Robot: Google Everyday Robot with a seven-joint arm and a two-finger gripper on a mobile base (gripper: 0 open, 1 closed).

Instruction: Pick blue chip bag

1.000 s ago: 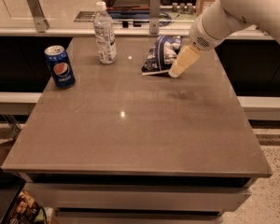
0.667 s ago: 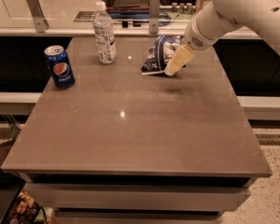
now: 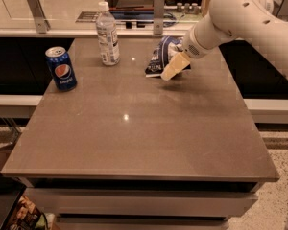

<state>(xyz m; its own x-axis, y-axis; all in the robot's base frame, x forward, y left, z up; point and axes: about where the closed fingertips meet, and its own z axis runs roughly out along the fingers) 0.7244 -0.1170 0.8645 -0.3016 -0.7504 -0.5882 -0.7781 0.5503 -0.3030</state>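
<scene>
The blue chip bag (image 3: 159, 54) is a crumpled dark navy foil bag with white patches. It lies on the brown table (image 3: 134, 128) at the back, right of the middle. My gripper (image 3: 174, 67), cream coloured at the end of the white arm (image 3: 240, 18), reaches in from the upper right. It sits right against the bag's right side, low over the table top, and covers part of the bag. The bag rests on the table.
A clear plastic water bottle (image 3: 107, 34) stands left of the bag. A blue Pepsi can (image 3: 61, 68) stands near the table's left edge. A counter with metal posts (image 3: 158, 6) runs behind the table.
My gripper has moved a little left and down, closer onto the bag's right side. The bag, bottle and can have not moved.
</scene>
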